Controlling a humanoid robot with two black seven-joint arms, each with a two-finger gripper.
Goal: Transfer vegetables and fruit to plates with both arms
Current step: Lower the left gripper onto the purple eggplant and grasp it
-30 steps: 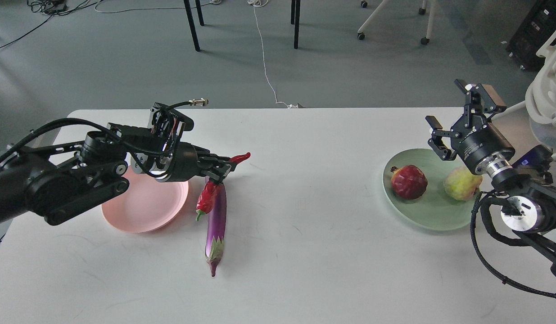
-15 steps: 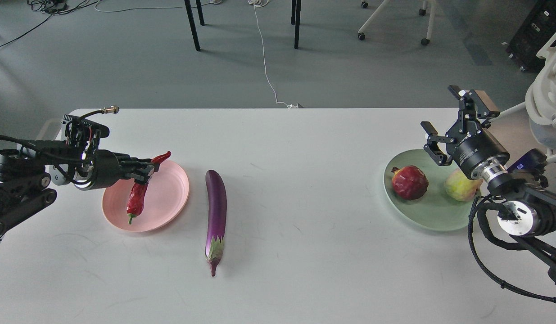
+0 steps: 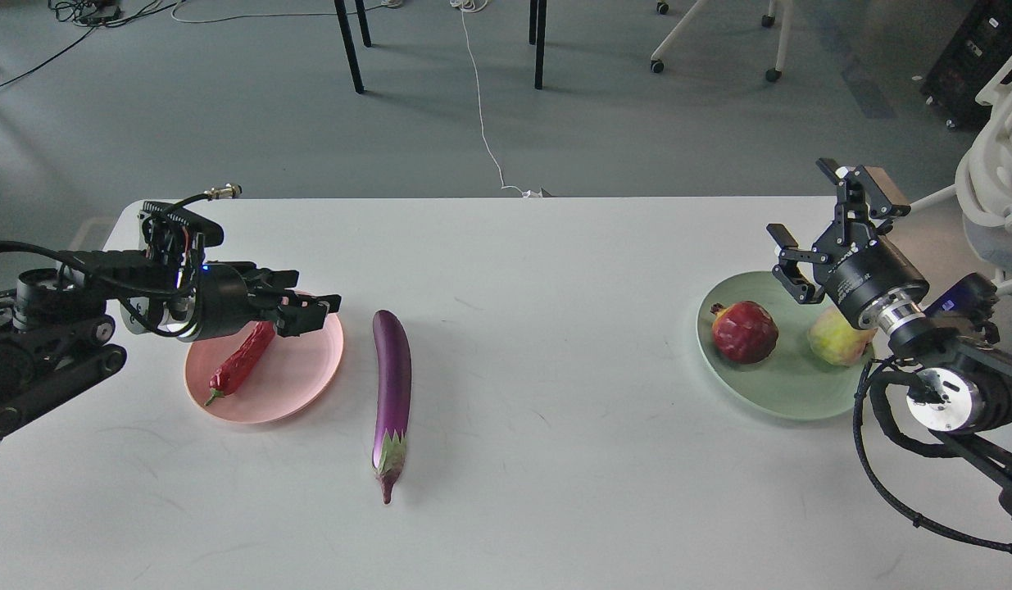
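The chili lies flat on the pink plate, near the left edge of the desk. Its green stem points to the front left. The left gripper hangs just over the far side of that plate. Its fingers are spread apart and hold nothing, so I think the chili is let go and this step is done.

The eggplant lies on the bare desk, just to the right of the pink plate. It runs from back to front, with its pale cap end toward the front edge. It is the only food not on a plate. It is long and shiny, so it could slip or roll. A grab near the middle looks safest to me. The left gripper is the near one, so that job is likely for it.

On the right side, the green plate holds the pomegranate and the yellow-green fruit. They sit side by side, a bit apart. The right gripper is up above the far side of that plate. Its fingers are wide apart and hold nothing. It looks like that arm's part is done, so it waits out of the way
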